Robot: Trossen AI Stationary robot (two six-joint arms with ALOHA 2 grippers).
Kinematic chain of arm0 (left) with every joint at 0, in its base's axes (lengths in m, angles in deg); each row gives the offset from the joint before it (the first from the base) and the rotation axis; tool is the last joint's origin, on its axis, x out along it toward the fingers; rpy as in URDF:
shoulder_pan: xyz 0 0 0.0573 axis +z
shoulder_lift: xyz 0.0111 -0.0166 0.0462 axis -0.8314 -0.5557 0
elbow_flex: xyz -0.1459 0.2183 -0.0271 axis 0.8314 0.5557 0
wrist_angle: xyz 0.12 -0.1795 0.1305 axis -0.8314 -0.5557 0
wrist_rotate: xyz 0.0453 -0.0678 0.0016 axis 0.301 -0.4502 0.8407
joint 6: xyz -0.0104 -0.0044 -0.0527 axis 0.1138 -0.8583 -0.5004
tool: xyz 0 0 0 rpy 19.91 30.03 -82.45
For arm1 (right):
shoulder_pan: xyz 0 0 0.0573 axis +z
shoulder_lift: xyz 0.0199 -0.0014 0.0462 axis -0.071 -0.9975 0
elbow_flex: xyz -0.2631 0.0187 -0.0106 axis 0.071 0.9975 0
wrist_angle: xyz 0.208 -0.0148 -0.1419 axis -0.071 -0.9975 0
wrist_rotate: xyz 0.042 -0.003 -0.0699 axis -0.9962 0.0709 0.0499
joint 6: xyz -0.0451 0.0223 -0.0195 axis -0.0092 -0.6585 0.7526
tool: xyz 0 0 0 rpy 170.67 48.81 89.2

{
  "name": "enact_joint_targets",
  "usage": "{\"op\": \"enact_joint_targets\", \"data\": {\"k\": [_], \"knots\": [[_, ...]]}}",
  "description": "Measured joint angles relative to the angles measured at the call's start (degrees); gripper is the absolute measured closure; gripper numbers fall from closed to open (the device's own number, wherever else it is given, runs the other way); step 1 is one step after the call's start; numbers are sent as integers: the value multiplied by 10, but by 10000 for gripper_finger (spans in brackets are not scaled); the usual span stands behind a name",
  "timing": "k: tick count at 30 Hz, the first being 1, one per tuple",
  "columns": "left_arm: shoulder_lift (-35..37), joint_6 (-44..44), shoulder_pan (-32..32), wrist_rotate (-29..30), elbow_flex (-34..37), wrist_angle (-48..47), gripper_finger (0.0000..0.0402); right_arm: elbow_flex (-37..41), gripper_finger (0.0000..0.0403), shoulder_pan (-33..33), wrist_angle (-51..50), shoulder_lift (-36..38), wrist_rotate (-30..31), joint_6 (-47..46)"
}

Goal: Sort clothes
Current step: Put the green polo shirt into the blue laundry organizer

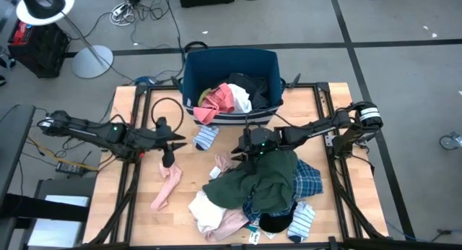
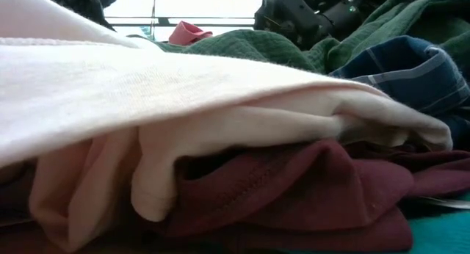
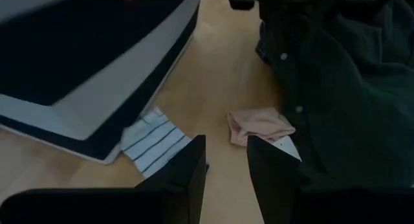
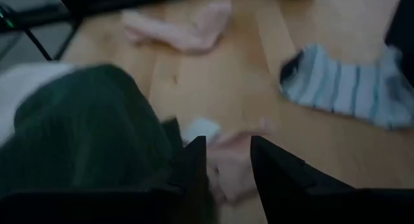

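Dark green cloth, a shirt point(image 1: 271, 179), crowns the heap of clothes point(image 1: 256, 196) on the worktop point(image 1: 137, 199). Right end effector point(image 1: 244, 153) sits at the heap's upper-left edge, on the side toward the bin. In its own wrist view the two fingers point(image 4: 194, 160) stand a little apart, about a narrow gap's worth, with a small pale pink piece point(image 4: 229, 162) lying between and just ahead of them. No firm hold shows (my reading: it is lined up on the piece, not yet closed).

The relation that matters: the pink piece lies directly ahead of the right end effector, touching the green shirt's edge. The right arm is clearly the nearer one.

Left end effector point(image 1: 168, 160) hangs over bare wood well left of the heap, pointing toward it. Fingers point(image 3: 187, 169) slightly apart, nothing between them. Just below it lies a long pink garment point(image 1: 165, 188), running diagonally toward the worktop's near left corner.

- In the way: the green shirt overhangs the pink piece, so a careless pinch may take both.
- Striped sock point(image 1: 205, 137) lies flat between the two arms, just in front of the bin.
- Blue plaid cloth point(image 1: 309, 179) on the heap's right; cream cloth point(image 1: 206, 210) at its near left.

Farthest off, the blue bin point(image 1: 231, 66) at the back edge, already holding a pink point(image 1: 216, 100), a white and a dark garment.
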Motion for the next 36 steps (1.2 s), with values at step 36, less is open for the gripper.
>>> {"op": "enact_joint_targets", "data": {"k": [36], "knots": [[0, -62, -5, -6, 135, 188, 282, -69, 267, 60, -505, 83, -27, -158]]}}
